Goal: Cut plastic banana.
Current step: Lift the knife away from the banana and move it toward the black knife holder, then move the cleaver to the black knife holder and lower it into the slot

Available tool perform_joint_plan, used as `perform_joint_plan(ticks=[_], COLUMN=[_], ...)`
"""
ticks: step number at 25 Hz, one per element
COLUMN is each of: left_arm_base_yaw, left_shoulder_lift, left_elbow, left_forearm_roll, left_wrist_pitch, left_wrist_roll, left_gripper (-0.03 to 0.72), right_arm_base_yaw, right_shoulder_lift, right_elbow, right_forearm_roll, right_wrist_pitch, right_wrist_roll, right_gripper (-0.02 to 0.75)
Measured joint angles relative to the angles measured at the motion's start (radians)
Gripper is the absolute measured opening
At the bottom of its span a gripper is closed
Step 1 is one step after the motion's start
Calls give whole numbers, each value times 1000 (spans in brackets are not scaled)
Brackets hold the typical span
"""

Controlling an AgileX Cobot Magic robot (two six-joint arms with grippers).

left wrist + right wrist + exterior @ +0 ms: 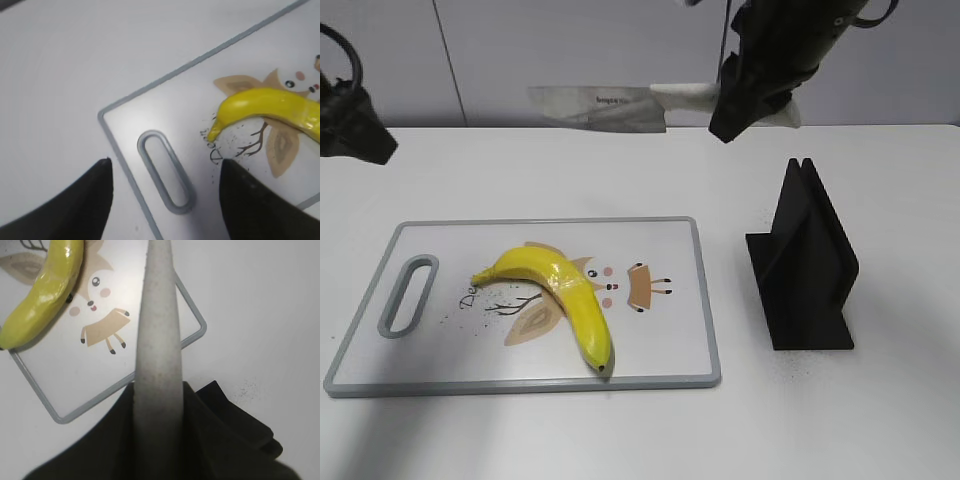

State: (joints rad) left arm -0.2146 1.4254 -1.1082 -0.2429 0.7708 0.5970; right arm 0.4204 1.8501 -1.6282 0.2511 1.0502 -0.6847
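Nearest me in the exterior view, the plastic banana [560,297] lies diagonally on the cutting board [670,350], well below and left of my right gripper [750,95], jaws clamped on the knife [620,105]. Left wrist view: left gripper [165,200] jaws spread, stem pointing down-left. Right wrist view: knife handle [157,340] points boardward, banana up-left.

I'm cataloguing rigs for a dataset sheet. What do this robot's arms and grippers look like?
Both are matte black. The left gripper has two broad, dark, tapering fingers with pointed tips. The right gripper is a bulky black housing hanging from a black arm, with a thin dark cable beside it. No markings are readable.
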Motion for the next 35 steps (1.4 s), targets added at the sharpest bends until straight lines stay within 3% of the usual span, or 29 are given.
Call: perform_joint_plan(ticks=[6, 11, 14, 19, 27, 35], left_arm_base_yaw=[161, 231, 236, 236, 236, 236], left_shoulder_lift=[0, -7, -53, -250, -698, -1127], left_elbow=[0, 8, 53, 222, 481, 600], left_forearm_roll=[44, 144, 178, 171, 169, 169], left_wrist_pitch=[192, 412, 436, 437, 366, 344], left_wrist_roll=[-280, -389, -421, -428, -435, -436], left_gripper=[621, 590, 587, 587, 587, 587], right_arm_base_yaw=[0, 0, 0, 0, -1, -4], right_shoulder_lift=[1, -2, -46, -222, -440, -517], right_elbow=[-61, -65, -15, 183, 447, 532], right_forearm_roll=[-15, -12, 8, 4, -210, -268], right_wrist_pitch=[64, 155, 144, -9, -152, -157], right_wrist_roll=[235, 384, 464, 650, 1045, 1148], right_gripper=[163, 163, 163, 163, 163, 163])
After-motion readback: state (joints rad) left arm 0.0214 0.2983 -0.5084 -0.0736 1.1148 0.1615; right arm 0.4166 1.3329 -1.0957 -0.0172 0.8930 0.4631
